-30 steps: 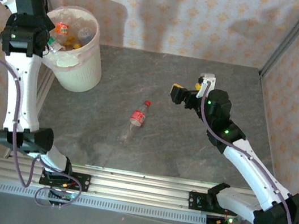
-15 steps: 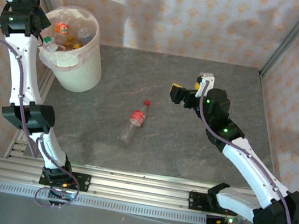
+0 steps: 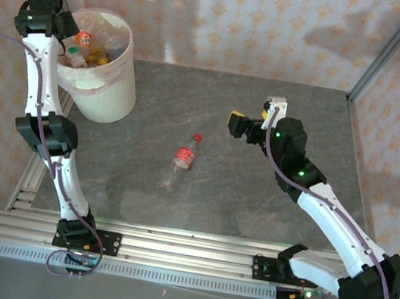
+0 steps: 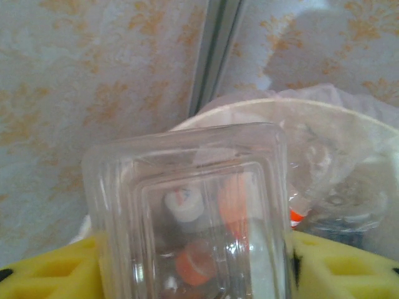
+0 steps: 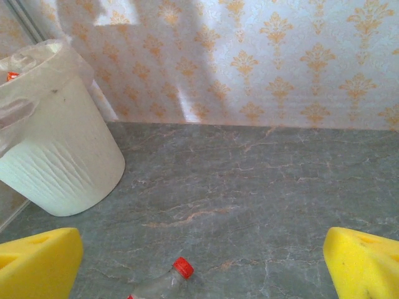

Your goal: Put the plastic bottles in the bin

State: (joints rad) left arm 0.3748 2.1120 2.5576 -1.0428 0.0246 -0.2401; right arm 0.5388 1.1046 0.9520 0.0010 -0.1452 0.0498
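One bottle (image 3: 184, 158) lying free, room around; right tool (image 3: 251, 119) open; left tool (image 4: 193, 265) grip unclear.

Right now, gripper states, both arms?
Left gripper: clear plastic bottle between its pads over the bin; gripped or loose, cannot tell.
Right gripper: open, empty.

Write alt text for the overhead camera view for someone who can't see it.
A white bin at the table's far left corner holds bottles, with the left gripper over its rim. One red-capped bottle lies on the grey table, and the right gripper hovers open to its right.
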